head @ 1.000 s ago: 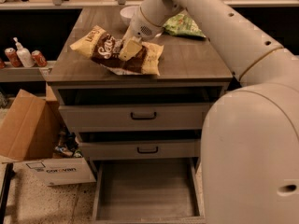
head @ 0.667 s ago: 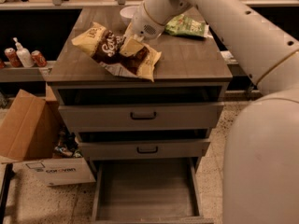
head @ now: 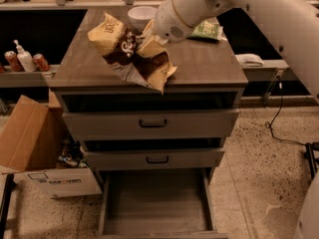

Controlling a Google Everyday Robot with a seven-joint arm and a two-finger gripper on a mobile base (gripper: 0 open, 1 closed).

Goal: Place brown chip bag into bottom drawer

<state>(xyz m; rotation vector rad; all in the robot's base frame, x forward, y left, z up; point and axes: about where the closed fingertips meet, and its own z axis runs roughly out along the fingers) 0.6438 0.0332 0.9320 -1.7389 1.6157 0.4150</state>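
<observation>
Two-finger gripper was clamped on the crinkly brown chip bag with pale yellow ends, held over the grey cabinet top at its front edge (long axis slanting down-right). The open grey wood-grain bottom drawer lay straight below, well apart.

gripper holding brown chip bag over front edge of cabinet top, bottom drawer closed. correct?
Not quite: the bottom drawer is pulled open, and the camera view shows its bare floor. The rest stands: the gripper holds the brown chip bag over the front edge of the cabinet top.
</observation>
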